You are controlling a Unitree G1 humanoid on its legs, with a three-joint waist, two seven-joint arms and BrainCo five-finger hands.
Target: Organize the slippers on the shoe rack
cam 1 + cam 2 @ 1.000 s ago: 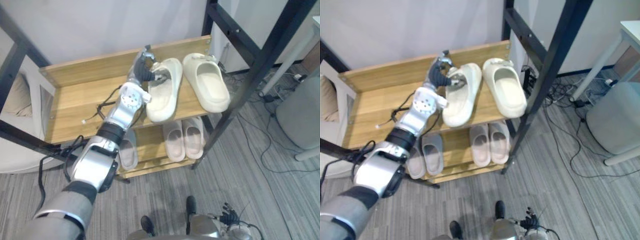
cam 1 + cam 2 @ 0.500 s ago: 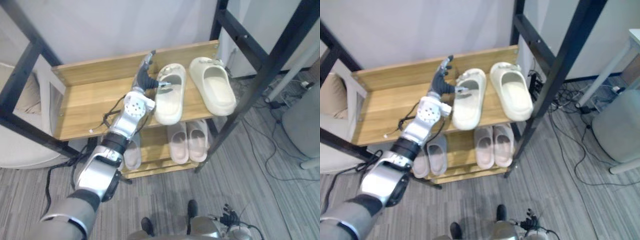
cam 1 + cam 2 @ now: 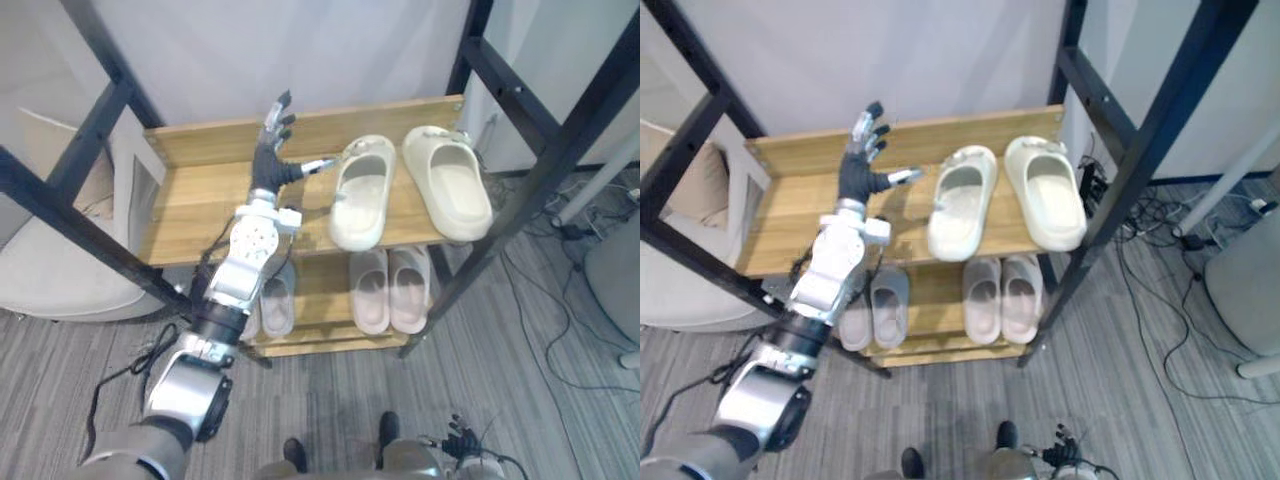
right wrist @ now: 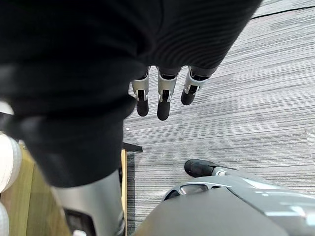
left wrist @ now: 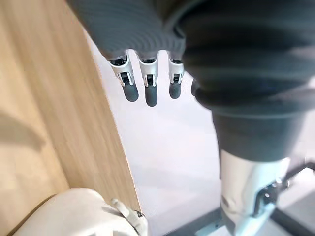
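My left hand [image 3: 271, 163] hovers over the bare left half of the shoe rack [image 3: 190, 212]'s top shelf, fingers spread wide and straight, thumb stretched out toward the slippers, holding nothing; just to its right lies the left cream slipper [image 3: 360, 192], near my thumb tip but, as far as I can tell, not touching it, and set at a slight slant with its near end swung toward me and to the left; beside it, a little apart, the right cream slipper [image 3: 447, 184] lies straighter by the rack's right post; on the lower shelf a grey pair [image 3: 273, 306] and a pale pink pair [image 3: 388, 290] sit side by side; my right hand [image 4: 163, 96] hangs low over the carpet, fingers straight and empty. I judge I am between placing and tidying; the next move calls for a gentle flat-fingered push to square the slanted slipper against its mate.
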